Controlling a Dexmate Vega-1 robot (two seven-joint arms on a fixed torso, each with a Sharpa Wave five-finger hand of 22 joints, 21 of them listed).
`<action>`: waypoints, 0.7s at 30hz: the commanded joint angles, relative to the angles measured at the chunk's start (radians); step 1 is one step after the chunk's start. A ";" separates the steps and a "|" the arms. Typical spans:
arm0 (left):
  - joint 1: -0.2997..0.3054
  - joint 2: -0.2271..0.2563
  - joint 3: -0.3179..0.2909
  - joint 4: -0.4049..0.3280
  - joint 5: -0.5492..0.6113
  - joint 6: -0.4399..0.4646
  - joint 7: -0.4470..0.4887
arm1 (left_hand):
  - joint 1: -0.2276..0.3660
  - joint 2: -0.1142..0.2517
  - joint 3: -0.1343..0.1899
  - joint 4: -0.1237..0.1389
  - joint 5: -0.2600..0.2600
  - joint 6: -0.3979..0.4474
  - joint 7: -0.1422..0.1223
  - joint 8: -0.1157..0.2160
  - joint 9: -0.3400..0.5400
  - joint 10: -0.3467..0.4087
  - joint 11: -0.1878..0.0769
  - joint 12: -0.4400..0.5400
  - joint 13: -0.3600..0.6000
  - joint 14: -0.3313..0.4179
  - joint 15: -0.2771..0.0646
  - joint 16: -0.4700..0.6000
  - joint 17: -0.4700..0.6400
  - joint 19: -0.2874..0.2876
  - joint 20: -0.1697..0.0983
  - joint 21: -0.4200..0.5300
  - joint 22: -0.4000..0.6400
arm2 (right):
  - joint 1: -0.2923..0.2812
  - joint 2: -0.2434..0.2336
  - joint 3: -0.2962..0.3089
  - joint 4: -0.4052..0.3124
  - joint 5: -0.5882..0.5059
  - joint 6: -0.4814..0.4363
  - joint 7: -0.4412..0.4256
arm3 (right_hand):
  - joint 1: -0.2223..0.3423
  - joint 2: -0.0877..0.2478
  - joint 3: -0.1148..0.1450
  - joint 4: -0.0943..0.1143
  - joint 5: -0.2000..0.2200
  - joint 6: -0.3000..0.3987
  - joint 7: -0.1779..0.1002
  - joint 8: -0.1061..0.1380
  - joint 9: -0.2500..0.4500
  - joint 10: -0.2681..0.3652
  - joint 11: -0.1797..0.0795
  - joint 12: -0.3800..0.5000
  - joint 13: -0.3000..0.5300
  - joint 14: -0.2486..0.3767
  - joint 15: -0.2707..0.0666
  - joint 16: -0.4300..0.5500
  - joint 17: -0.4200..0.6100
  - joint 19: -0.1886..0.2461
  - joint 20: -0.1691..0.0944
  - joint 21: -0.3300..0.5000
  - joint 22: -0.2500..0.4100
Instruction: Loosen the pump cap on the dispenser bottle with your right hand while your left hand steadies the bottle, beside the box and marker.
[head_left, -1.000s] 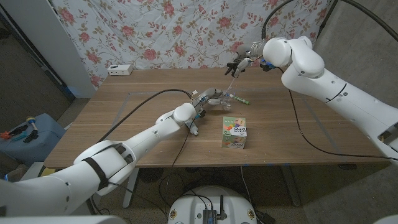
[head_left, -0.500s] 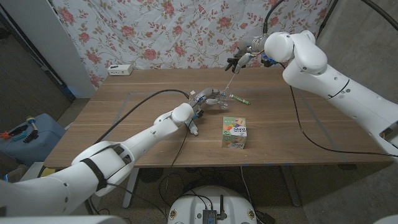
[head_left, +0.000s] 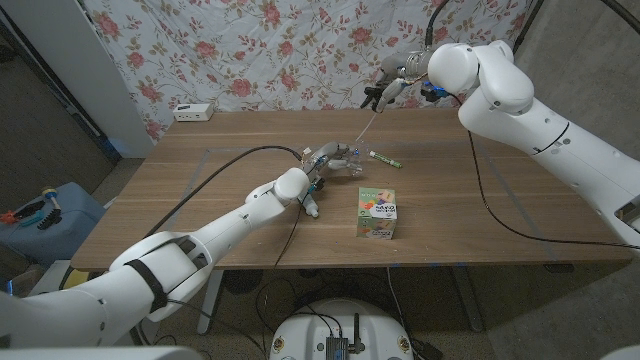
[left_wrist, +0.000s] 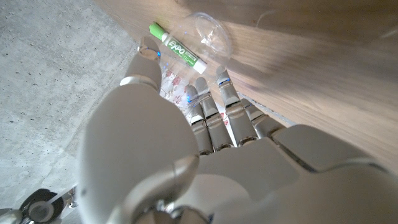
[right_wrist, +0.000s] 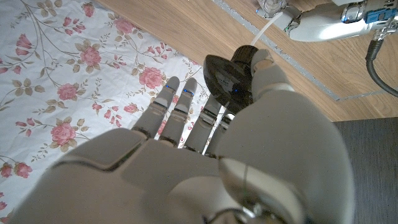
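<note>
One clear dispenser bottle (head_left: 352, 163) stands mid-table, my left hand (head_left: 328, 160) wrapped around it. My right hand (head_left: 392, 88) is raised well above and behind it, pinching the one black pump cap (right_wrist: 229, 76), whose white dip tube (head_left: 367, 127) hangs toward the bottle. One green marker (head_left: 385, 158) lies just beside the bottle; one small printed box (head_left: 378, 213) stands nearer me. One white power strip (head_left: 194, 112) sits at the far edge.

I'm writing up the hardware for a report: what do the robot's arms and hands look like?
Both arms have glossy white rounded shells with black seams and black cables running along them. The left hand and right hand have pale grey segmented fingers with metallic joints and small blue lights near the fingertips.
</note>
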 joint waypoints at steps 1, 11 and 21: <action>0.017 0.013 -0.007 -0.020 0.004 0.020 0.023 | -0.083 0.124 0.067 0.063 0.006 0.087 -0.025 0.005 0.005 0.065 -0.055 0.005 0.225 0.015 -0.097 0.007 0.006 0.007 -0.063 0.001 0.002 | -0.005 -0.015 0.022 -0.033 0.040 -0.011 -0.018 | 0.004 0.005 0.001 0.004 -0.001 0.008 -0.002 0.001 0.001 0.019 -0.014 0.005 0.004 0.012 -0.163 -0.002 0.003 0.001 0.004 -0.002 0.002; 0.021 0.012 -0.011 -0.011 0.002 0.015 0.035 | -0.084 0.125 0.067 0.064 0.006 0.088 -0.027 0.005 0.005 0.064 -0.055 0.004 0.225 0.015 -0.097 0.007 0.006 0.008 -0.062 0.001 0.002 | -0.003 -0.029 0.022 -0.050 0.038 -0.041 -0.029 | 0.005 0.005 -0.001 0.003 -0.002 0.010 -0.002 -0.001 0.001 0.020 -0.013 0.003 0.005 0.012 -0.163 -0.002 0.004 -0.001 0.008 -0.002 0.002; 0.022 -0.002 -0.017 0.030 -0.016 -0.021 0.037 | -0.087 0.120 0.067 0.065 0.005 0.076 -0.025 -0.002 0.005 0.058 -0.055 -0.003 0.220 0.004 -0.095 0.000 0.002 0.010 -0.062 0.002 0.002 | 0.004 -0.038 -0.017 -0.020 -0.050 -0.105 -0.034 | 0.004 0.005 -0.002 0.004 -0.002 0.011 -0.002 -0.003 0.002 0.021 -0.013 0.002 0.006 0.012 -0.162 -0.003 0.003 -0.001 0.009 -0.002 0.002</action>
